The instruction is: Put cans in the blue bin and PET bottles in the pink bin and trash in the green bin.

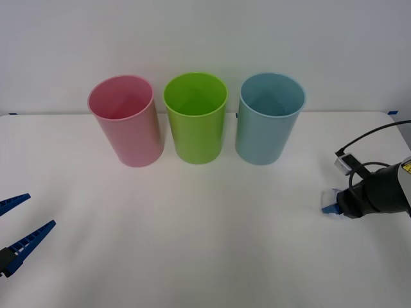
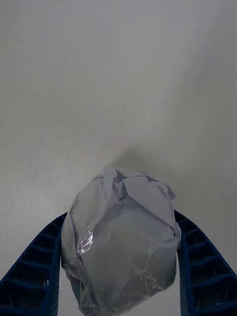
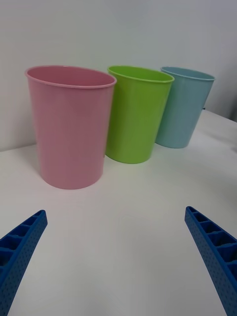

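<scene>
The pink bin (image 1: 128,125), the green bin (image 1: 196,122) and the blue bin (image 1: 266,125) stand upright in a row at the back of the white table, and the left wrist view shows the same row: pink bin (image 3: 69,128), green bin (image 3: 136,116), blue bin (image 3: 183,108). At the table's right, in front of and right of the blue bin, my right gripper (image 1: 330,203) is low, shut on the trash (image 2: 123,242), a crumpled clear-whitish scrap pressed between both fingers. My left gripper (image 1: 38,210) hangs open at the near left (image 3: 115,211), holding nothing.
A white wall rises right behind the bins. A black cable (image 1: 369,138) loops above my right wrist. Small blue tape marks (image 1: 393,112) sit at the table's back corners. Bare tabletop (image 1: 192,231) stretches between the two arms.
</scene>
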Controlling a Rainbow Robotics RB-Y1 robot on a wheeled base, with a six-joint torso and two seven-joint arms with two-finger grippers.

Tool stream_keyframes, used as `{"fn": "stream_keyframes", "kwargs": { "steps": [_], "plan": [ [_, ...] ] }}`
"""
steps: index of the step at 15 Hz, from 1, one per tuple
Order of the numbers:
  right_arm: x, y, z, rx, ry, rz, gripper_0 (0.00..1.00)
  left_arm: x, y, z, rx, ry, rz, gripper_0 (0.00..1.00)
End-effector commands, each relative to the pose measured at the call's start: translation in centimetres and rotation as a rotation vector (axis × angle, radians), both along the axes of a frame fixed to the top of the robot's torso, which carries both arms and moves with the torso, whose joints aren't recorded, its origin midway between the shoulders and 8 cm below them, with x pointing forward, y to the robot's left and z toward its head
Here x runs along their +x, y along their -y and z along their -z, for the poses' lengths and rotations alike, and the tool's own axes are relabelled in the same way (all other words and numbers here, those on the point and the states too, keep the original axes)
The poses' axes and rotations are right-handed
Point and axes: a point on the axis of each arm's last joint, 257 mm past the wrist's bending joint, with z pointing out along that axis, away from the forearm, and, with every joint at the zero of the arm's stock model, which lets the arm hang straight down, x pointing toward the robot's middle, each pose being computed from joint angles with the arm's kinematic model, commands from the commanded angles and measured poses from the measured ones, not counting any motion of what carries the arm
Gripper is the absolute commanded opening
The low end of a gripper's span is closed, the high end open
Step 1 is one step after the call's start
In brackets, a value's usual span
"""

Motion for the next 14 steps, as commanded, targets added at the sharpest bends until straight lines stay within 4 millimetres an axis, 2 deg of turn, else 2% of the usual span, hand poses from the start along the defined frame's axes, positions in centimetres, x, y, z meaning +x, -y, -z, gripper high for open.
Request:
{"fn": "stream_keyframes", "kwargs": {
  "steps": [1, 6, 8, 10, 12, 14],
  "plan": [
    [0.1, -0.2, 0.2, -0.011, 0.006, -0.013, 0.00, 0.0, 0.0, 0.0, 0.000, 0.000, 0.000, 0.96],
    [0.2, -0.7, 0.4, -0.019, 0.011, -0.033, 0.00, 0.0, 0.0, 0.0, 0.000, 0.000, 0.000, 0.96],
    [0.2, -1.6, 0.0, -0.006, 0.026, -0.064, 0.00, 0.0, 0.0, 0.0, 0.000, 0.000, 0.000, 0.96],
    [0.0, -2.1, -1.3, -0.004, 0.065, -0.087, 0.00, 0.0, 0.0, 0.0, 0.000, 0.000, 0.000, 0.96],
    [-1.3, -2.5, -3.2, 0.005, 0.094, -0.108, 0.00, 0.0, 0.0, 0.0, 0.000, 0.000, 0.000, 0.96],
    [-3.4, -3.1, -5.3, 0.027, 0.123, -0.132, 0.00, 0.0, 0.0, 0.0, 0.000, 0.000, 0.000, 0.96]
  ]
}}
